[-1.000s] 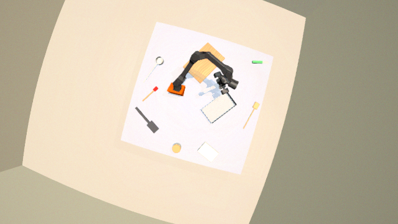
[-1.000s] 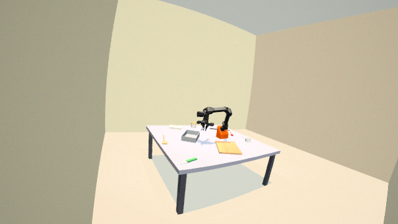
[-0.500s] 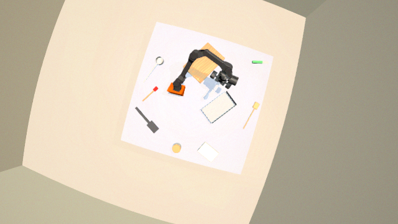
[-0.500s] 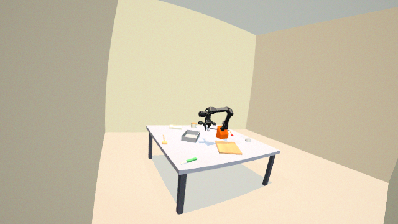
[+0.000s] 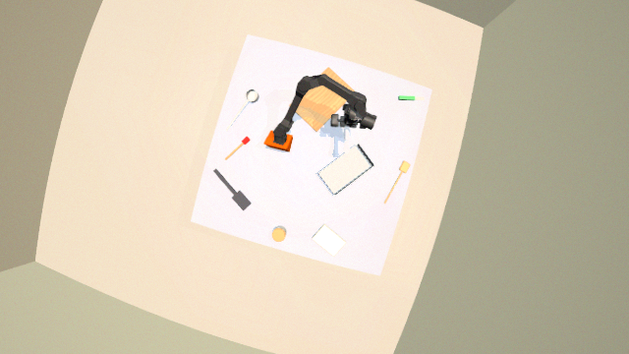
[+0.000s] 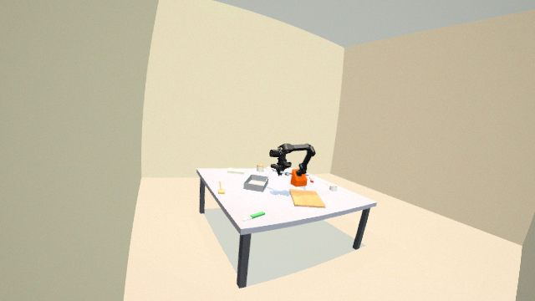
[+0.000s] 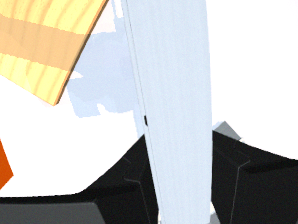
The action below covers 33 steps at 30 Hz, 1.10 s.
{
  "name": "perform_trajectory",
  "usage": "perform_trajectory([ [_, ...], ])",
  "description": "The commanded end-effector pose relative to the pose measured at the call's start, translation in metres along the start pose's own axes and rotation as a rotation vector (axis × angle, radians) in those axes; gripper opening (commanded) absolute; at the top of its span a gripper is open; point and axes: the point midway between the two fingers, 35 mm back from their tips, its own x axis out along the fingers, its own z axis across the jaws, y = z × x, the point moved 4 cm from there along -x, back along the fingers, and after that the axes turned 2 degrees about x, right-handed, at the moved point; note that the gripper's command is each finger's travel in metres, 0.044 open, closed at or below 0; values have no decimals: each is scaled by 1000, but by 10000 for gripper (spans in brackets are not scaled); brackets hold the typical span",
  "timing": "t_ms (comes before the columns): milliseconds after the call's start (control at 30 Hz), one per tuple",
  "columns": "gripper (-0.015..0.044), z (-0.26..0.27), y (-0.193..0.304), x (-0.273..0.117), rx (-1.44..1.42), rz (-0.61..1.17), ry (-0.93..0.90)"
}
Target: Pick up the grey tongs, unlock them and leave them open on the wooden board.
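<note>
My gripper (image 5: 341, 120) (image 6: 280, 170) (image 7: 170, 132) is shut on the grey tongs (image 7: 172, 75), above the table between the board and the tin. In the wrist view a broad pale arm of the tongs runs from the top edge down between the black fingers. Their tips, their tilt and the state of the lock cannot be made out. The wooden board (image 5: 318, 105) (image 6: 307, 199) (image 7: 35, 75) lies flat, upper left of the gripper in the top view. The grey roasting tin (image 5: 366, 155) (image 6: 252, 186) stands on the other side, with nothing seen resting across it.
The orange base (image 5: 271, 142) (image 6: 298, 180) (image 7: 4, 170) carries the arm. Around the table lie a green-handled knife (image 5: 406, 97) (image 6: 257, 215), a yellow brush (image 5: 404, 167) (image 6: 221, 191), a ladle (image 5: 252, 95), a red-headed tool (image 5: 246, 141), a dark spatula (image 5: 241, 200), a round jar (image 5: 278, 234) and a white block (image 5: 328, 240).
</note>
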Motion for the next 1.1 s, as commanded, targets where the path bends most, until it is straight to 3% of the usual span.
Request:
perform_trajectory([
  [0,-150,1,-5,-5,-71,-1,13],
  [267,-150,4,-16,-4,-33,5,11],
  [1067,-150,59,-135,2,373,29,16],
])
